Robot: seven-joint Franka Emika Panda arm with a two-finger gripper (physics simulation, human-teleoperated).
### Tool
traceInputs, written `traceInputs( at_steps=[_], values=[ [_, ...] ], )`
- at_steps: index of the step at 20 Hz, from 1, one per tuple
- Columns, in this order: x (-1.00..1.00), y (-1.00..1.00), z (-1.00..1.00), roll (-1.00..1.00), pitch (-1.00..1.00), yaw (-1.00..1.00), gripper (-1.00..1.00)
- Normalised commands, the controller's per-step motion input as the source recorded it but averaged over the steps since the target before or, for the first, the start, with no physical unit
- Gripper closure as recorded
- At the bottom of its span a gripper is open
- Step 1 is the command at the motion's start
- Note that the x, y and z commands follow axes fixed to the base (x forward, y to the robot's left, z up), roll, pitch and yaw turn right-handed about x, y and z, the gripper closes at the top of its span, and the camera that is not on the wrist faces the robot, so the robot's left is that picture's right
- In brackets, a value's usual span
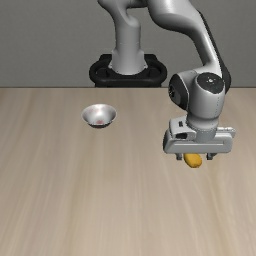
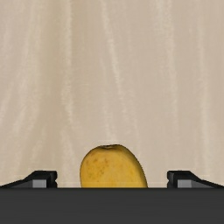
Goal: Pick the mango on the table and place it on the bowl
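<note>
The mango (image 2: 114, 168) lay squarely between the gripper's (image 1: 196, 151) spread fingers with a gap on either side, ungrasped. The metal bowl (image 1: 100, 116) stood well apart, toward the exterior view's left.

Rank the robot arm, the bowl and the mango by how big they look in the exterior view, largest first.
1. Robot arm: by far the largest.
2. Bowl.
3. Mango: smallest, though partly hidden under the end effector, so its full size is unsure.
</note>
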Motion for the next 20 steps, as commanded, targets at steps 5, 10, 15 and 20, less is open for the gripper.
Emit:
traceInputs(
  at_steps=[5, 10, 15, 20],
  values=[
    [0.0, 0.0, 0.0, 0.0, 0.0, 0.0, 1.0],
    [0.0, 0.0, 0.0, 0.0, 0.0, 0.0, 1.0],
    [0.0, 0.0, 0.6, 0.0, 0.0, 0.0, 1.0],
    [0.0, 0.0, 1.0, 0.0, 0.0, 0.0, 1.0]
  ],
)
